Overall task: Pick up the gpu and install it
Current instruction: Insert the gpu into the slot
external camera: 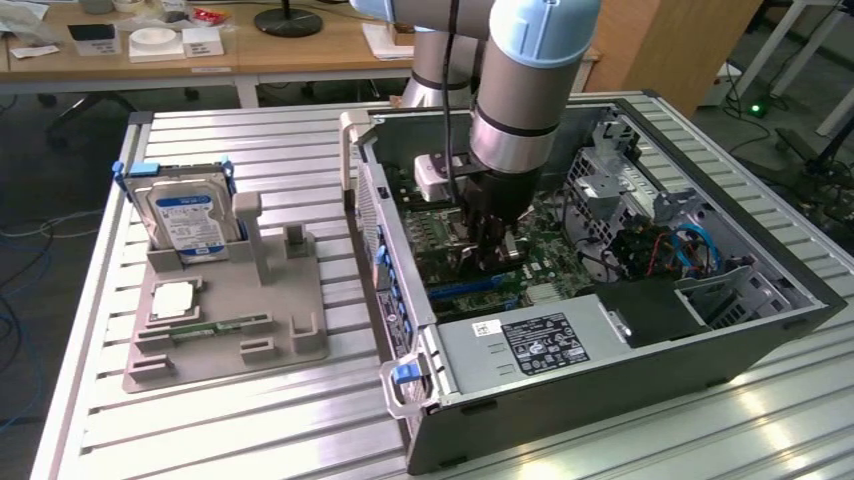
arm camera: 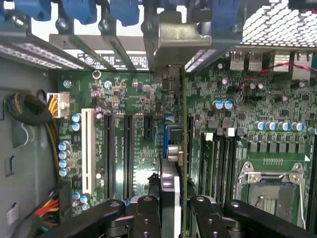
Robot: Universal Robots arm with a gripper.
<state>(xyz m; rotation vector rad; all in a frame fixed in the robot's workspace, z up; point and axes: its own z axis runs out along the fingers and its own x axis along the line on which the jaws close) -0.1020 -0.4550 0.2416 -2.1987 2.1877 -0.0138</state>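
Gpu [arm camera: 171, 191] stands edge-on above the motherboard [arm camera: 119, 99], clamped in our gripper [external camera: 489, 262] (silver bracket end farthest from the fingers). At frame left we see the hard drive [external camera: 187, 222]; gripper and card are at centre, inside the open case [external camera: 601, 400].

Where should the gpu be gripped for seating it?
Its upper edge, from above, pinching the two flat faces, as the gripper does now: the gpu stands on edge over the motherboard slots, its silver bracket at the case wall, leaving the top edge reachable.
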